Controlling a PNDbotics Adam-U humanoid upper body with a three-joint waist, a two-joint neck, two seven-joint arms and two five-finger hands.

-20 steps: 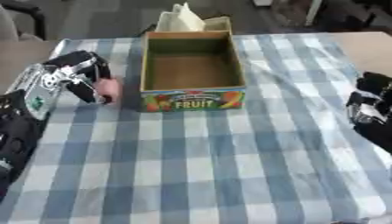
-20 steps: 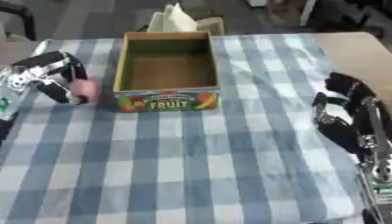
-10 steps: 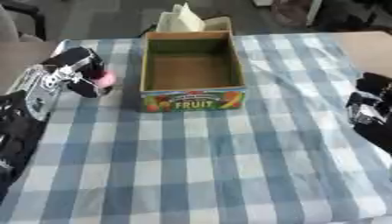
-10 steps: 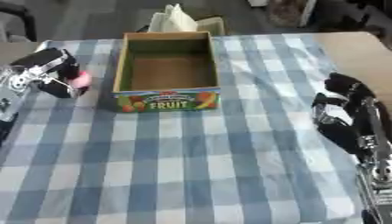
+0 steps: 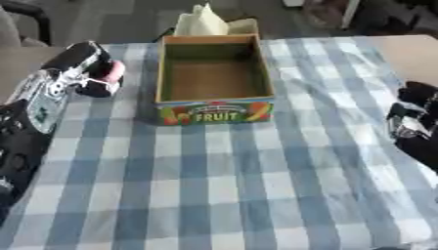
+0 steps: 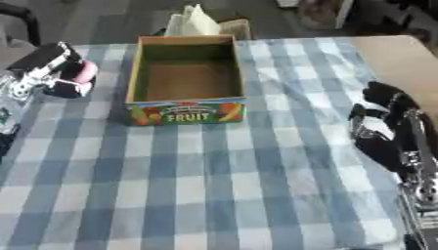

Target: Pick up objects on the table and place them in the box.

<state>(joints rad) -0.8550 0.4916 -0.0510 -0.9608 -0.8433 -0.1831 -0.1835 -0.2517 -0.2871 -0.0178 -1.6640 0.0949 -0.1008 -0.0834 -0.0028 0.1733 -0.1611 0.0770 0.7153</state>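
Observation:
My left hand [image 5: 84, 68] hovers above the table to the left of the cardboard fruit box [image 5: 214, 106], fingers curled round a small pink object [image 5: 113, 71]. The box stands open at the table's far middle, and its inside shows only brown bottom. My right hand [image 6: 381, 124] hovers above the table's right edge, fingers relaxed and holding nothing.
A blue-and-white checked cloth [image 5: 214, 180] covers the table. A pale folded paper thing [image 5: 204, 22] stands just behind the box. A bare tan strip of tabletop [image 6: 389, 53] shows at the far right.
My left hand has lifted the pink object off the cloth and carried it up and toward the far side, still left of the box. The right hand has stayed put.

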